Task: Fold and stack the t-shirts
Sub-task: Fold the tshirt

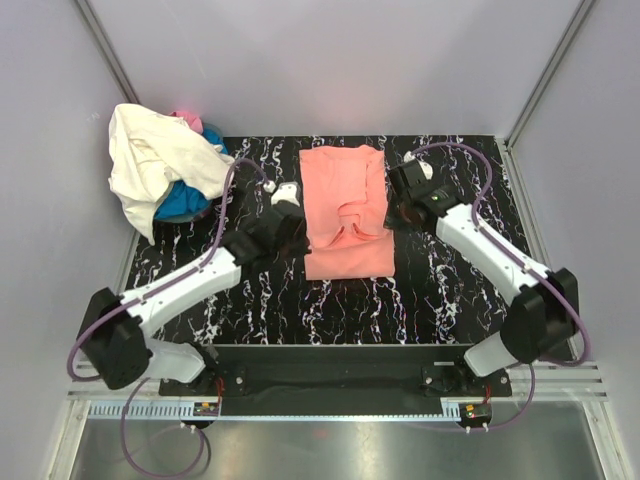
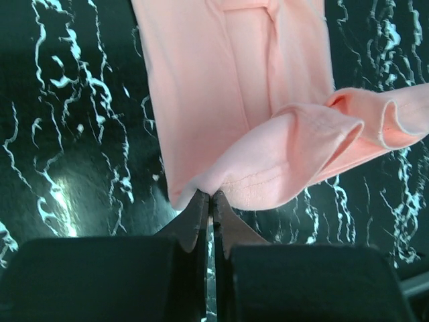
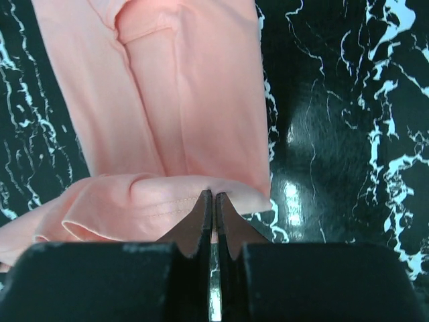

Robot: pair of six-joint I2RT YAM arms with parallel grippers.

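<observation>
The salmon-pink t-shirt lies on the black marbled table, folded into a long strip with its middle drawn up. My left gripper is shut on the shirt's left edge. My right gripper is shut on its right edge. Both hold a fold of cloth lifted over the flat part of the shirt, which also shows in the right wrist view. The cream-white shirt lies heaped at the back left over the bright blue shirt, with a bit of hot pink behind.
The heap sits at the table's back left corner, partly off the dark surface. Grey enclosure walls stand on three sides. Purple cables loop from both arms above the table.
</observation>
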